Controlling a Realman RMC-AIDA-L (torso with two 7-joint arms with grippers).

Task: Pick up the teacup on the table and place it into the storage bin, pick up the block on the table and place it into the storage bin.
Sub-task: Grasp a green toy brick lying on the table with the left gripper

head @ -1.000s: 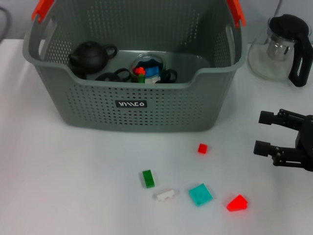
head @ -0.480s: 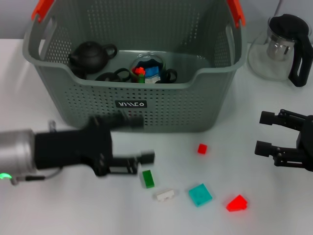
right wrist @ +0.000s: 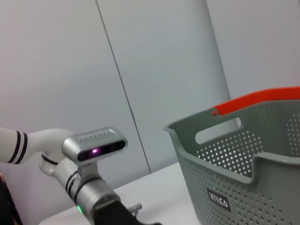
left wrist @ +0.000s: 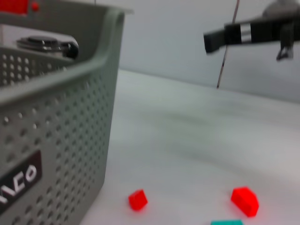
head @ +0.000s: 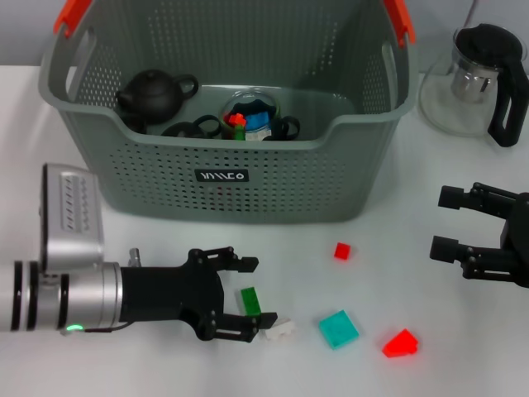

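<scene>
- Left tool (head: 246, 299) low over the white counter (head: 124, 223), fingers spread apart with the green block (head: 250, 301) lying between them, not gripped.
- Just beside its lower finger, touching or nearly so, a small white block (head: 280, 330).
- Toward the counter's near edge: a flat teal square tile (head: 339, 328) and a red wedge (head: 401, 342); a small red cube (head: 342, 251) sits closer to the bin.
- Right tool (head: 450, 223) hangs by the counter's right edge, fingers apart, empty.
- Storage bin (head: 223, 178), grey perforated plastic with orange-red handle pieces, stands at the counter's far side.
- Inside it: a dark round teapot (head: 153, 95), black ring shapes, and a clear domed item over blue and red pieces (head: 250, 114).
- Glass pitcher (head: 475, 78) with black lid and handle in the far right corner.
</scene>
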